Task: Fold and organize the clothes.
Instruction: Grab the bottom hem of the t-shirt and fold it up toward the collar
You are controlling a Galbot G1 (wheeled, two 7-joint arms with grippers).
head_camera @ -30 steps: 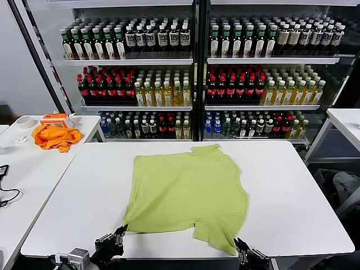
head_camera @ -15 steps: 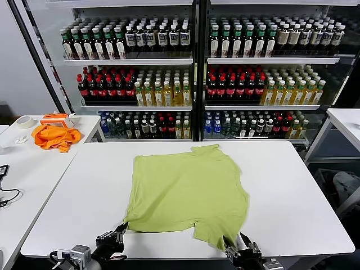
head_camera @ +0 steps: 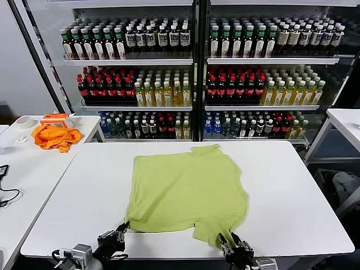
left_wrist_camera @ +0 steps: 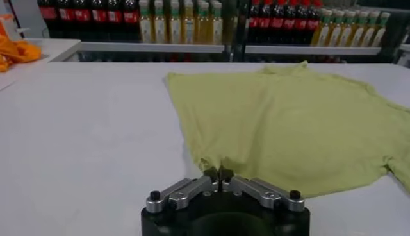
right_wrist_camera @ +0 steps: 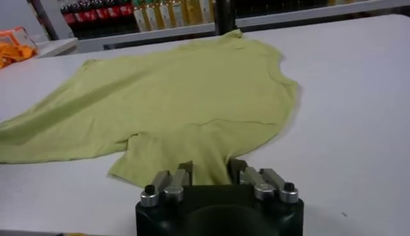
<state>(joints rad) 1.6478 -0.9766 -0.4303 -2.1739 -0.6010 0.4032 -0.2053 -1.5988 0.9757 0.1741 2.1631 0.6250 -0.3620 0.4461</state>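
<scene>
The lime T-shirt lies spread flat on the white table, its neck toward the right. My left gripper sits at the table's near edge, shut on the shirt's near left hem corner, and the cloth puckers at the fingertips. My right gripper is at the near right sleeve. In the right wrist view its fingers stand apart, with the sleeve's cloth lying between them.
An orange cloth and a tape roll lie on a side table to the left. Drink coolers full of bottles stand behind the table. Another white table is at the far right.
My right gripper has moved left and forward along the near edge, from beside the sleeve to astride its tip. The left gripper stays at the hem corner.
</scene>
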